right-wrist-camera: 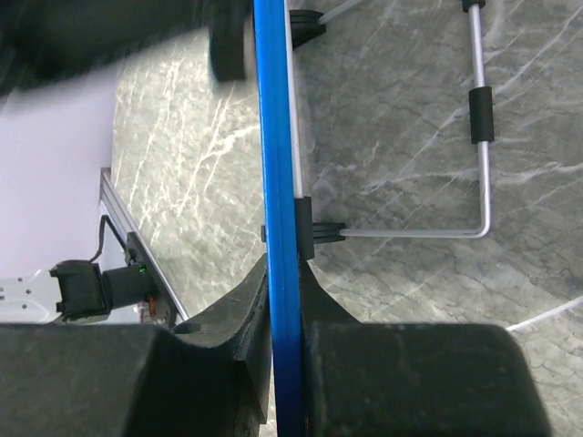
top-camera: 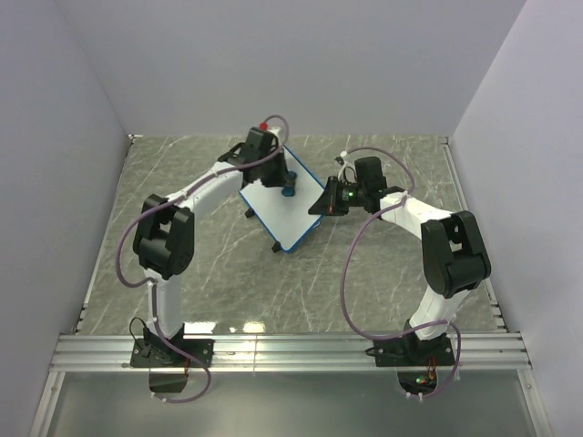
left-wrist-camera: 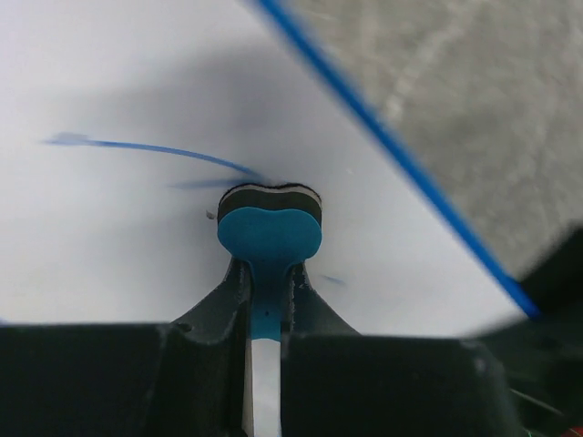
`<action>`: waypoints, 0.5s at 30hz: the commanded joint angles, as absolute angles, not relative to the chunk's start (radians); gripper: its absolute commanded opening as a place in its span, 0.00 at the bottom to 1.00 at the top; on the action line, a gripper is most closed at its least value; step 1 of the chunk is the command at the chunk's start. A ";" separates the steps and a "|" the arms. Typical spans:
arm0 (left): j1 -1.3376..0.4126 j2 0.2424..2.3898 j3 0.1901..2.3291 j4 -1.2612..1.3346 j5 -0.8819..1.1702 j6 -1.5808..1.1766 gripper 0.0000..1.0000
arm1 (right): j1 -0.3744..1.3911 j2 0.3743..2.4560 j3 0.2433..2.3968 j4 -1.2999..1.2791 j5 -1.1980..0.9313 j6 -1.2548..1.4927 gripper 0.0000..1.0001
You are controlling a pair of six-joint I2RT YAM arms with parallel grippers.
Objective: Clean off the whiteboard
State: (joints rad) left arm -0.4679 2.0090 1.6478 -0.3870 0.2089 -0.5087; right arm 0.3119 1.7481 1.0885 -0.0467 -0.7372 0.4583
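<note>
The left fingers (left-wrist-camera: 219, 305) are closed on the eraser (left-wrist-camera: 270, 235), which presses on the whiteboard (left-wrist-camera: 109, 246) just ahead of them. The right fingers (right-wrist-camera: 239, 319) clamp the blue frame (right-wrist-camera: 278, 182). A blue stroke (left-wrist-camera: 155, 150) beyond the eraser and a fleck (left-wrist-camera: 332, 280) beside it are unwiped, so erasing looks unfinished.

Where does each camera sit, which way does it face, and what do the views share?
Top external: above and behind the bases, looking down on the grey marbled table; left arm and right arm show.
Left wrist: on the left claw, looking along its fingers at the small blue-framed rectangular whiteboard; claw grips a blue bone-shaped eraser by a blue pen stroke.
Right wrist: on the right claw, looking along the board's frame edge clamped in it; bent metal wire stand beyond.
Shared: all three show the whiteboard.
</note>
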 commanded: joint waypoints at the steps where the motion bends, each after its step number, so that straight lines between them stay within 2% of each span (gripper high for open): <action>1: -0.615 2.031 1.640 -0.416 0.357 -0.515 0.00 | 0.341 1.784 1.071 -0.137 -0.649 0.400 0.00; 5: -0.626 2.002 1.606 -0.396 0.345 -0.538 0.00 | 0.341 1.782 1.052 -0.120 -0.649 0.406 0.00; 9: -0.606 2.022 1.658 -0.431 0.279 -0.523 0.00 | 0.342 1.781 1.045 -0.114 -0.652 0.410 0.00; 15: -0.477 2.098 1.767 -0.472 0.253 -0.523 0.00 | 0.341 1.775 1.042 -0.133 -0.652 0.391 0.00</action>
State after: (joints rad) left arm -0.5533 2.0090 1.7157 -0.4454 0.3107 -0.5194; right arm 0.3099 1.7493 1.0775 -0.0299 -0.7399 0.4400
